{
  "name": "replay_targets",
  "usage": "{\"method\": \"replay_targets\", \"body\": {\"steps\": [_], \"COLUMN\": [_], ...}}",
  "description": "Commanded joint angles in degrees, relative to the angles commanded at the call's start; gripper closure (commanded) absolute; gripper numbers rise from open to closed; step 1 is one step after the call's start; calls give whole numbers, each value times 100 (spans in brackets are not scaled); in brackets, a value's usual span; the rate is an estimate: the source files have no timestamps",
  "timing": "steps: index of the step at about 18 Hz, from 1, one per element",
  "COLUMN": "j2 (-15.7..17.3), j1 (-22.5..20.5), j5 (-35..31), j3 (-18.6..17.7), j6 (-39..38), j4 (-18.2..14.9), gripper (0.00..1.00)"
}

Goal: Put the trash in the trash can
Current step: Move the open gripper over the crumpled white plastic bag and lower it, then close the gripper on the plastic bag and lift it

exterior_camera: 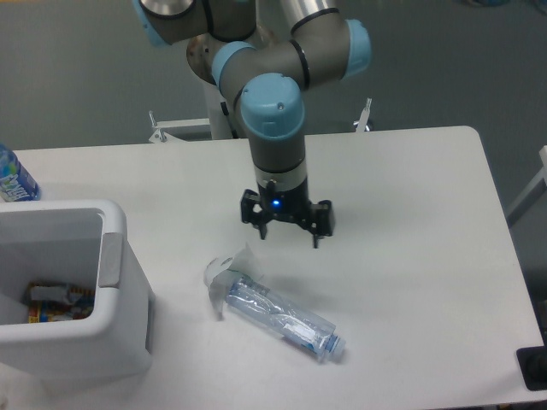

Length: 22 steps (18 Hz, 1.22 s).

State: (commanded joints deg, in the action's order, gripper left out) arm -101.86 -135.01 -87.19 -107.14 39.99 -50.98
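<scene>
Far off to the gripper's left side of the picture, a blue-labelled water bottle (15, 178) is peeking in at the table edge, and it is no part of the job. Just below it the trash can (109, 256) is sitting at the table's near left corner, well apart from the gripper, with some colourful wrappers (53, 303) lying at its bottom.

Moving right, the white crumpled scrap (224, 272) is lying on the table (410, 222) below and slightly left of the gripper, touching or overlapping the upper end of the crushed plastic bottle (282, 318). The bottle is stretching away diagonally, down and to the right of the gripper, its pale blue cap at the far lower end.

The gripper (287, 232) is hanging above the table, pointing down, its fingers spread apart and holding nothing. It is sitting just above the two pieces, not touching either.

Judging by this, the task is at its start: both pieces are lying outside the can, and the approach to a first grasp is the step in hand. The next move calls for shifting toward one piece, lowering so the fingers straddle it, and closing. The scrap is small and light; the bottle will likely want a grip across its narrow width.
</scene>
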Motion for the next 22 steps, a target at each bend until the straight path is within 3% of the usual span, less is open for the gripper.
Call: {"method": "replay_targets", "body": {"steps": [8, 10, 13, 15, 16, 22], "j2": [-554, -572, -572, -563, -554, -519], "j1": [449, 458, 511, 519, 519, 546], "j5": [-61, -149, -176, -176, -176, -141], "j3": [53, 35, 26, 9, 0, -35], "j6": [-18, -9, 0, 0, 0, 44], "j4": [88, 88, 62, 44, 35, -26], "gripper": [0, 16, 69, 95, 100, 100]}}
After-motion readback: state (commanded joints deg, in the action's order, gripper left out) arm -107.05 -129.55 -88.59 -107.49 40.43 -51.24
